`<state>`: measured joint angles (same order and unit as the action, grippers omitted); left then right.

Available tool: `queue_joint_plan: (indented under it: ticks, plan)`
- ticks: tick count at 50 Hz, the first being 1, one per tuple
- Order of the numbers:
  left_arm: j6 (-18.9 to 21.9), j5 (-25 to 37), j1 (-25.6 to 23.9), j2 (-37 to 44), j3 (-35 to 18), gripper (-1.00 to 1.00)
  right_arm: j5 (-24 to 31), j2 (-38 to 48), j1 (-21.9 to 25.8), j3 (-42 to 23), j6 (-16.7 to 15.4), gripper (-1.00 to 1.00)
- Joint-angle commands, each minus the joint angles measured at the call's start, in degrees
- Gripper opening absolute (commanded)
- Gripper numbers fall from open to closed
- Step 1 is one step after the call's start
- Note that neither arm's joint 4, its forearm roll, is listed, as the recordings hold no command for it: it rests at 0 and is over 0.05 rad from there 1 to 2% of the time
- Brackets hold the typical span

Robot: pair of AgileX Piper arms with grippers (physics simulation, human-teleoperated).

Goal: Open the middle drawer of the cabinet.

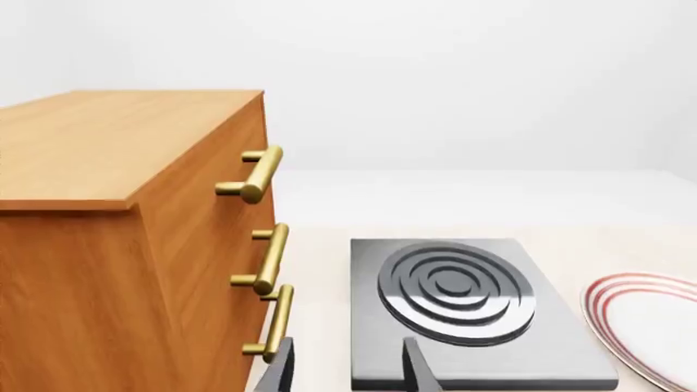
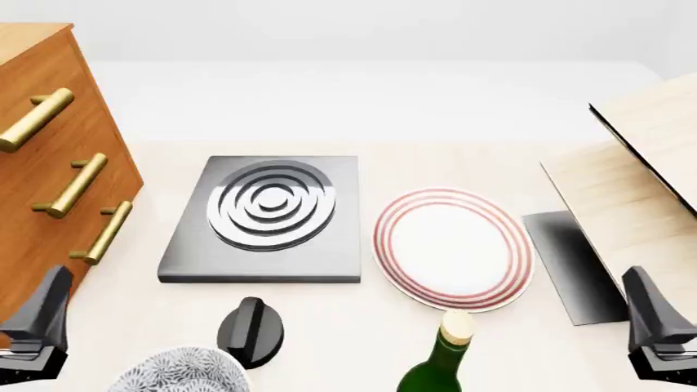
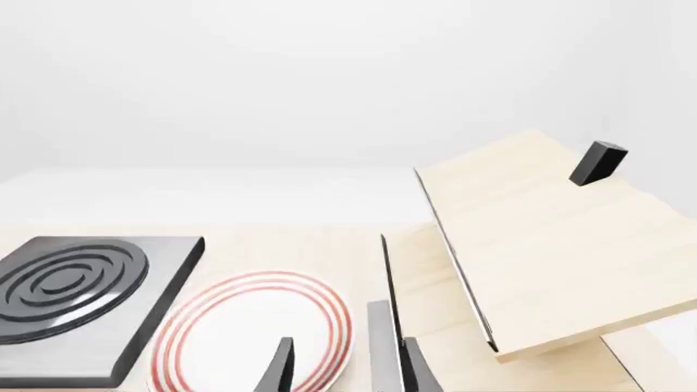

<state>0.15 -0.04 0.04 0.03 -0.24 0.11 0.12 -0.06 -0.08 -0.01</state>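
Nothing of the job looks done yet. The cabinet [image 2: 49,155] stands at the far left of the table, and all three of its drawer fronts sit flush with one another, so I judge the middle drawer [image 2: 96,175] to be fully closed. Its brass bar handle [image 2: 77,185] is the centre one of three stacked alike, between the top handle [image 2: 36,120] and the bottom handle [image 2: 107,232]. What is left is everything: reach the centre bar, close on it, and pull the drawer out from the cabinet face.

My left gripper [image 2: 38,327] hangs near the left front corner of the table, near the cabinet's lower edge but touching nothing. In my left wrist view its two fingertips [image 1: 417,371] are parted with a clear gap between them, and they hold nothing; the middle handle [image 1: 269,259] lies ahead and to one side of them, well apart, not between the jaws.

My right gripper [image 2: 659,331] is over at the right, near the pale plywood box [image 2: 642,188] with its tilted lid. Its fingers [image 3: 281,367] also stand apart and empty, with the red-ringed plate [image 2: 452,249] ahead of them. The left one is much the nearer to the cabinet, so I judge the pull to be its work
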Motion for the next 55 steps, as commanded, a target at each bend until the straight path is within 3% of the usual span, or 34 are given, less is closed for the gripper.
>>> queue_joint_plan:
  ticks: [1,24,42,55]
  plan:
    - [0.5,0.0,-0.1,0.0,-0.8,1.00,0.6,0.1,0.1,-0.1,-0.3,1.00]
    - [2.0,-0.2,0.3,0.0,-0.5,1.00,1.3,0.0,0.4,-0.6,0.1,1.00]
    - [8.0,-0.3,-2.1,0.0,-2.1,1.00,1.3,0.0,0.5,-0.6,0.1,1.00]
    - [13.9,2.8,-5.3,0.1,-6.5,1.00,1.3,0.0,0.5,-0.6,0.1,1.00]
